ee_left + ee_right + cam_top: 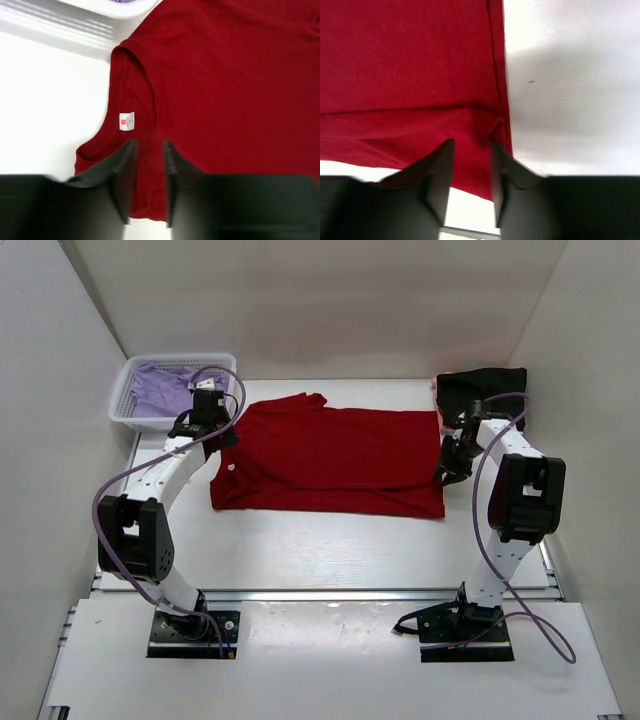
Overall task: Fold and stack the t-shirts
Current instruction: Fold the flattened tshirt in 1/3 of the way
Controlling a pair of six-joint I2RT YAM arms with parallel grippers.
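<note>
A deep red t-shirt (330, 455) lies flat across the table, collar to the left and hem to the right. My left gripper (218, 435) stands over its collar end. In the left wrist view the gripper (148, 142) has its jaws a narrow gap apart, with red cloth (225, 85) lying under them beside the white neck label (127, 121). My right gripper (450, 462) stands over the hem corner. In the right wrist view this gripper (472, 142) also has its jaws narrowly apart over a folded layer of the shirt (405, 65). A black t-shirt (485, 388) lies at the back right.
A white lattice basket (122, 410) at the back left holds a lavender t-shirt (160, 388); its rim shows in the left wrist view (115, 7). White walls close in the table on the left, back and right. Bare table (330, 550) lies in front of the shirt.
</note>
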